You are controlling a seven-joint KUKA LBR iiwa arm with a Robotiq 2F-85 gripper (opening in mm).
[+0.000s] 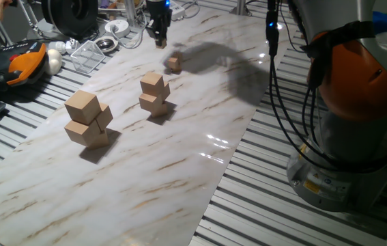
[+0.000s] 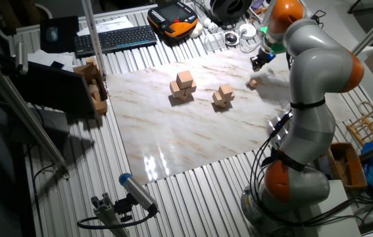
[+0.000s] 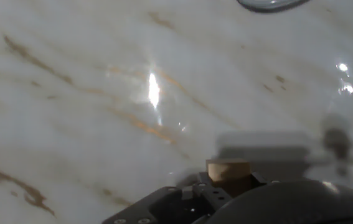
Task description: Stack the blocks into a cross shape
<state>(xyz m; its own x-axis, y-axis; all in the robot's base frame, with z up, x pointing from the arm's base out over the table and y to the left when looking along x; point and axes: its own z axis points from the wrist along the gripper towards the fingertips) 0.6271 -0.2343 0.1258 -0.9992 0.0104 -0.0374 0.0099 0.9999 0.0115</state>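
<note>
A small cluster of tiny tan blocks (image 1: 173, 63) sits on the marble board near its far end, and shows again in the other fixed view (image 2: 253, 83). My gripper (image 1: 159, 39) hangs above the board, a little beyond and to the left of that cluster, clear of it. In the hand view a tiny tan block (image 3: 229, 169) is pinched between the dark fingers, so the gripper (image 3: 229, 177) is shut on it. The other fixed view shows the gripper (image 2: 257, 62) just above the cluster.
A stack of medium tan cubes (image 1: 154, 93) and a stack of large tan cubes (image 1: 87, 118) stand mid-board. A clear plastic box (image 1: 87, 55), an orange teach pendant (image 1: 22, 61) and cables lie past the board's far left edge. The robot base (image 1: 343, 137) is at the right.
</note>
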